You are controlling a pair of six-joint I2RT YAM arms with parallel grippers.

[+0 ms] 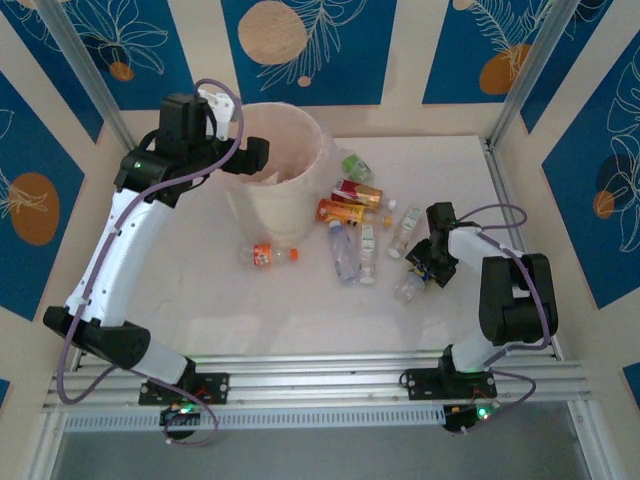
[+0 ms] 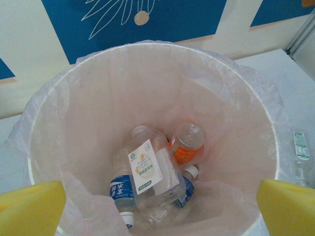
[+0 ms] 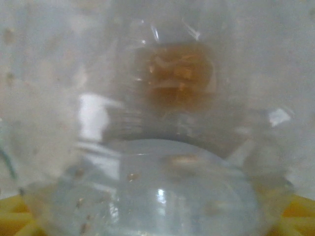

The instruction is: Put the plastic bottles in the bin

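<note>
— Clear bottle [image 3: 157, 187] sits right between the right jaws, low on the tabletop [image 1: 300, 320]. Gripped or not, I cannot tell.
— And the left jaws?
— Spread wide above the bin [image 2: 147, 46], at the far left. Several bottles [image 2: 147, 172] lie in its bottom.
— Others?
— Loose bottles [image 1: 345, 212] cluster on the tabletop just right of the bin; an orange-labelled bottle [image 1: 265, 254] lies near its front.

No words can be read. In the bin [image 2: 59, 113], one clear bottle [image 2: 167, 179] has a white label [image 2: 145, 166] with a green mark, and another has a blue label [image 2: 119, 189] with blurry white letters.
</note>
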